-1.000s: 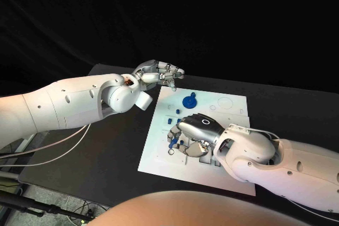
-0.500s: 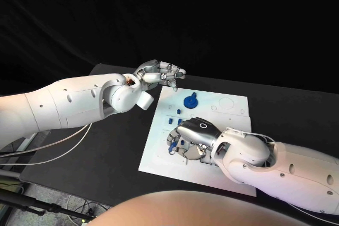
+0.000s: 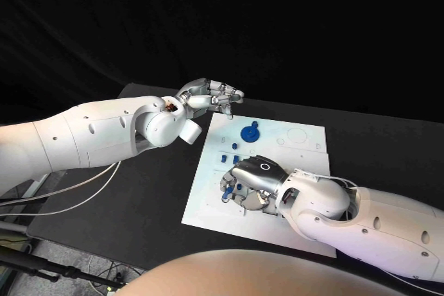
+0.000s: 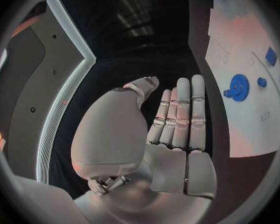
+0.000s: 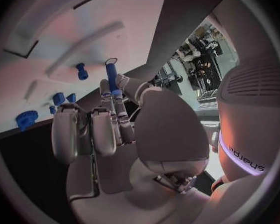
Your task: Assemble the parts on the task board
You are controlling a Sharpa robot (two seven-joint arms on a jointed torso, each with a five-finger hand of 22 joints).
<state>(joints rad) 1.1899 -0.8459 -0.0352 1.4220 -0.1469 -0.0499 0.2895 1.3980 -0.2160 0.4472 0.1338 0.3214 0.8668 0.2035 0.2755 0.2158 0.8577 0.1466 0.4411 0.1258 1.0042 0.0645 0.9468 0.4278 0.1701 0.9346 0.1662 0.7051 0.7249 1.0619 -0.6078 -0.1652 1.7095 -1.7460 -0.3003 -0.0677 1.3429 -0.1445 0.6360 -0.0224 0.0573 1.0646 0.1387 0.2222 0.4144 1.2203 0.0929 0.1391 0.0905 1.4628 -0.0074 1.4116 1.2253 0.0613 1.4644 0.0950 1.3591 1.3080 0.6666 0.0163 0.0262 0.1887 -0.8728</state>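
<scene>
Right hand (image 3: 257, 177) palm-down over task board (image 3: 208, 203), fingers (image 5: 117, 97) pinching blue pin (image 5: 111, 74); left hand (image 3: 209, 94) off board, fingers straight, pressed together.

Blue parts (image 3: 248, 133) on white task board (image 3: 305, 148)

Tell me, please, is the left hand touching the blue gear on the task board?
Apart. In the left wrist view the left hand hangs over black table, with bare task board between it and the blue gear.
</scene>
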